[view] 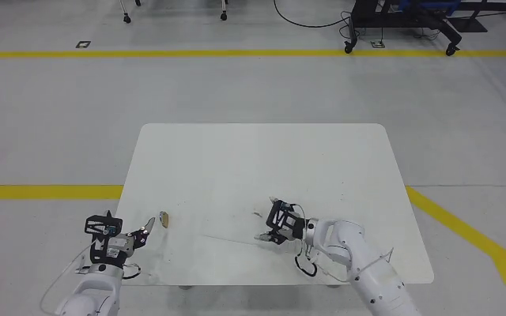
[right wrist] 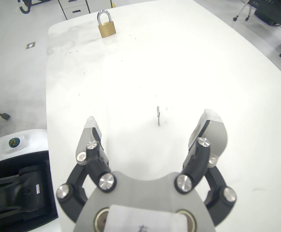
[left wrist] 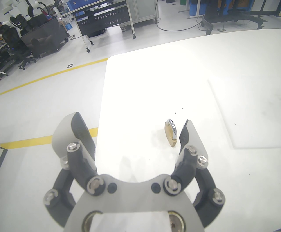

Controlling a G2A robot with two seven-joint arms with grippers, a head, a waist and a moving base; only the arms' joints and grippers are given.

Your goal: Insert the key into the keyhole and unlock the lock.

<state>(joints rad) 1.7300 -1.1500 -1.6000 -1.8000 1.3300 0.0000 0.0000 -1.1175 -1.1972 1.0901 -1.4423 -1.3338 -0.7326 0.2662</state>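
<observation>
As the key (right wrist: 158, 115) lies loose ahead, we hold our right gripper (right wrist: 151, 122) wide open and empty, presumably to pinch it. Our left gripper (left wrist: 132, 128) gapes empty beside the lock (left wrist: 170, 134).

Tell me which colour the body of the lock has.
The lock body is brass-gold, its shackle silver; the right wrist view shows it best.

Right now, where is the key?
The key lies on the table just ahead of the right end effector, far from the lock.

Strong glare on table (right wrist: 136, 72); faint shadows
</observation>
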